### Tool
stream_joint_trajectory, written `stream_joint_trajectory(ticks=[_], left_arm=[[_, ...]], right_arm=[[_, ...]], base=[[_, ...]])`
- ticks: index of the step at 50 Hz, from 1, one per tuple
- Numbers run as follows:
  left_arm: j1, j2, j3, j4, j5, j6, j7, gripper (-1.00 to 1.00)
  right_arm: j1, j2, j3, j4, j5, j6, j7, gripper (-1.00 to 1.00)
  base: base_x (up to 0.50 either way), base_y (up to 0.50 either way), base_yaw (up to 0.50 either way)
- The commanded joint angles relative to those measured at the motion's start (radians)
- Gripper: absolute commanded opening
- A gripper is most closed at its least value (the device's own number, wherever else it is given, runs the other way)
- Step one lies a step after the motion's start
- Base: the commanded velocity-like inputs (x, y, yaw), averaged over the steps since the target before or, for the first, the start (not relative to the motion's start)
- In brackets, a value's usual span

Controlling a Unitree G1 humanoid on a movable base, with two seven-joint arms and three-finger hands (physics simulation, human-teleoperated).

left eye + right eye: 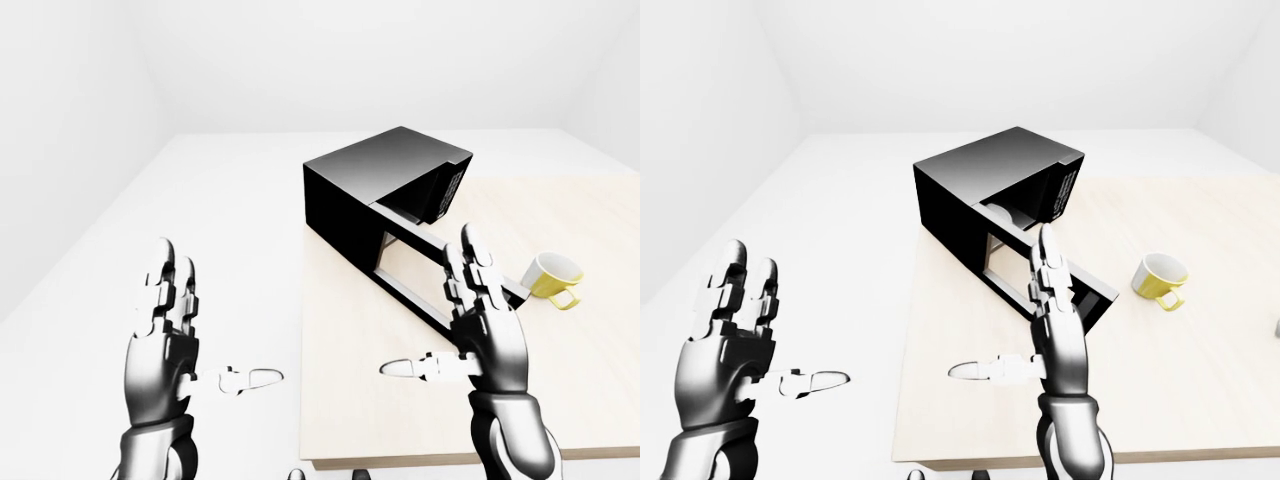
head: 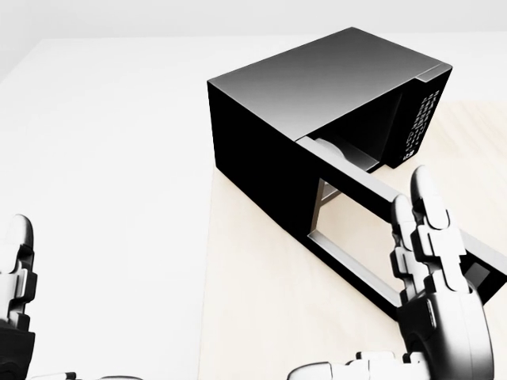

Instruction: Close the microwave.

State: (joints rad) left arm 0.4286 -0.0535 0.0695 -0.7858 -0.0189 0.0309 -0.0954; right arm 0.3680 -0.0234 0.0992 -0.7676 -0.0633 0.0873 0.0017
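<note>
The black microwave [image 1: 385, 170] stands on the far left part of a light wooden table [image 1: 360, 410]. Its door [image 2: 364, 180] hangs open, swung out toward the bottom right of the views, and its window shows the table through it. The keypad is on the microwave's right side. My right hand [image 1: 450, 320] is open, fingers up and thumb pointing left, just on the near side of the door's free end. My left hand [image 1: 195, 330] is open and empty, off the table's left edge over the white floor.
A yellow and white mug [image 1: 552, 278] lies on the table to the right of the door's free end. The table's near edge runs along the bottom of the eye views. White floor and walls surround the table.
</note>
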Motion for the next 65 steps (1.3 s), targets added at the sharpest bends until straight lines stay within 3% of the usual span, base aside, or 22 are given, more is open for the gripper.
stream_joint_trajectory(ticks=[1,12,22,35,50,54,65], left_arm=[[0.001,0.002,-0.004,0.005,0.003,-0.006,0.001,1.0],[-0.004,0.002,0.0,0.006,0.003,-0.003,0.001,1.0],[-0.008,0.002,-0.001,0.013,0.006,-0.004,0.003,1.0],[-0.009,0.003,-0.001,0.014,0.006,-0.004,0.003,1.0],[-0.01,0.001,0.005,0.008,0.001,0.003,0.001,1.0],[-0.005,0.0,0.001,0.008,0.004,-0.002,0.001,1.0],[-0.003,-0.001,0.004,0.004,0.001,-0.001,0.001,1.0]], right_arm=[[-0.009,0.001,-0.007,0.016,0.002,0.0,-0.003,1.0],[-0.034,0.002,0.019,0.101,-0.016,-0.017,-0.018,1.0],[-0.076,0.0,0.042,0.224,-0.024,-0.056,-0.032,1.0],[-0.142,0.012,0.032,0.39,-0.03,-0.104,-0.038,1.0],[-0.204,0.026,0.016,0.539,-0.03,-0.133,-0.027,1.0],[-0.235,0.029,0.001,0.614,-0.031,-0.163,-0.031,1.0],[-0.235,0.032,0.0,0.615,-0.037,-0.16,-0.029,1.0]], base=[[0.0,0.0,0.0],[0.0,0.0,0.0],[0.0,0.0,0.0],[0.0,0.0,0.0],[0.0,0.0,0.0],[0.0,0.0,0.0],[0.0,0.0,0.0]])
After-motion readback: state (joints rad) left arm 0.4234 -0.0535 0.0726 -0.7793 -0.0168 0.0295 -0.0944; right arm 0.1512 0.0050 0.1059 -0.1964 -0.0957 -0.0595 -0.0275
